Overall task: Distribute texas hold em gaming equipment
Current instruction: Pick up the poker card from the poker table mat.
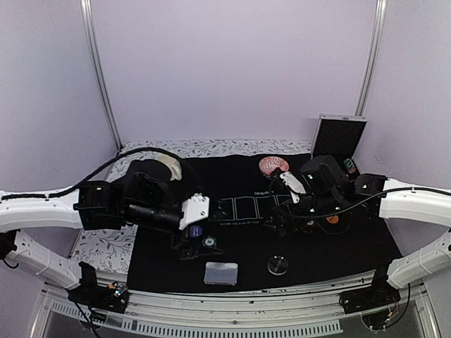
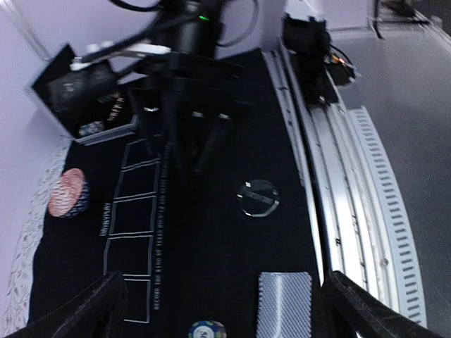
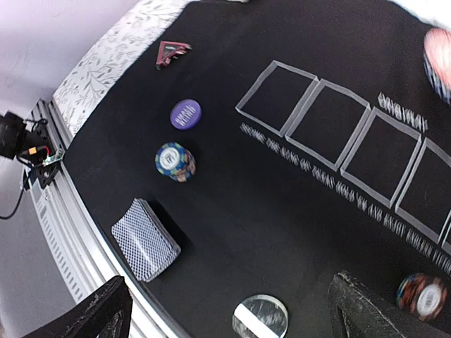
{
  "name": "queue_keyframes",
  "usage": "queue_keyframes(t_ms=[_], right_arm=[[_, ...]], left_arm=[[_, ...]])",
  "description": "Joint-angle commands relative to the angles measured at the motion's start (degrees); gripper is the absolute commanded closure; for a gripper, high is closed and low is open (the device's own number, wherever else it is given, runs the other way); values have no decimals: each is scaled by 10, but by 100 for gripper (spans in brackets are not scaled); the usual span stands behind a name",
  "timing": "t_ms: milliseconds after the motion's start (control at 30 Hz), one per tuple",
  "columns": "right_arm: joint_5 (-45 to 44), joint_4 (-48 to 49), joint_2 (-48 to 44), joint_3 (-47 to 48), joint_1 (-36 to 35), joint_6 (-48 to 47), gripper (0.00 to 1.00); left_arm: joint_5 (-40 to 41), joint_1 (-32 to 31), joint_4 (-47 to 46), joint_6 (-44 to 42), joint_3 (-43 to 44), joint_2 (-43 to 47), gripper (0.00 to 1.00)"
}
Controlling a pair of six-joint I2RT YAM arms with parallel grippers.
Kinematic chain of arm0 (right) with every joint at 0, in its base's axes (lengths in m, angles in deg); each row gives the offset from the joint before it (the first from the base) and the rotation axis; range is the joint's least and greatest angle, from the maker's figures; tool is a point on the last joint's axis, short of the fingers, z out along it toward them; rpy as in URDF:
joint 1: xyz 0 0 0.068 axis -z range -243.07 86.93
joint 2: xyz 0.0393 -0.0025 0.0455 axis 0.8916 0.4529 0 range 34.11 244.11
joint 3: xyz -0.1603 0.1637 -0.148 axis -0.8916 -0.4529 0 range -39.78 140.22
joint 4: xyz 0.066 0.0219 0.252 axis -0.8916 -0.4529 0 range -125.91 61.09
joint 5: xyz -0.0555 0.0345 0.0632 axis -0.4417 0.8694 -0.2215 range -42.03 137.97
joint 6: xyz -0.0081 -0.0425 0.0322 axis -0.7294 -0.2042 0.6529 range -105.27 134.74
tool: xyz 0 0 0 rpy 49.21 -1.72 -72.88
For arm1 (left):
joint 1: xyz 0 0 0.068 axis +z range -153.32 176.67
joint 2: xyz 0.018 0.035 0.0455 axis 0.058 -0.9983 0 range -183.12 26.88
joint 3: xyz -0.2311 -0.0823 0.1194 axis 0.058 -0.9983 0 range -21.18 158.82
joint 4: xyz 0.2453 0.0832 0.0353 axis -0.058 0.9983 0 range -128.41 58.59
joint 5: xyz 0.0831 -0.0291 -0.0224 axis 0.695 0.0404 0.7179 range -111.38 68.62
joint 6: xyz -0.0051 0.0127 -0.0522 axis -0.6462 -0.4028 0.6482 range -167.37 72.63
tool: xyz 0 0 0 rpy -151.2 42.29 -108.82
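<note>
A black felt mat (image 1: pixel 352 246) printed with white card boxes lies over a floral cloth (image 1: pixel 99 246), with pale lilac walls (image 1: pixel 232 70) behind. The card deck (image 1: pixel 220 273) and the clear disc (image 1: pixel 277 265) sit near its near edge, with the purple disc (image 1: pixel 196 230) and a chip stack (image 1: pixel 208 241) left of centre. The left gripper (image 2: pixel 224 310) and right gripper (image 3: pixel 232 313) both gape wide, holding nothing.

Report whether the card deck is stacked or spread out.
Stacked. The card deck lies as one squared pile, backs up, on the black mat; no loose cards show around it.
</note>
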Motion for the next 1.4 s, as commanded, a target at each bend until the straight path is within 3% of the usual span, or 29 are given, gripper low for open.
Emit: queue_keyframes(t_ms=[0,400,633,1200,1367], right_arm=[[29,54,-45,-56,16,125,1],[30,61,-5,-87,19,146,1],[27,64,8,-96,20,153,1],[26,63,29,-91,20,151,1],[24,61,32,-89,21,151,1]], left_arm=[[18,-60,174,-38,34,-88,2],[92,-86,172,-3,48,-240,2],[137,-87,115,10,40,-284,2],[64,-77,122,-13,47,-327,3],[69,-66,139,-11,62,-356,10]])
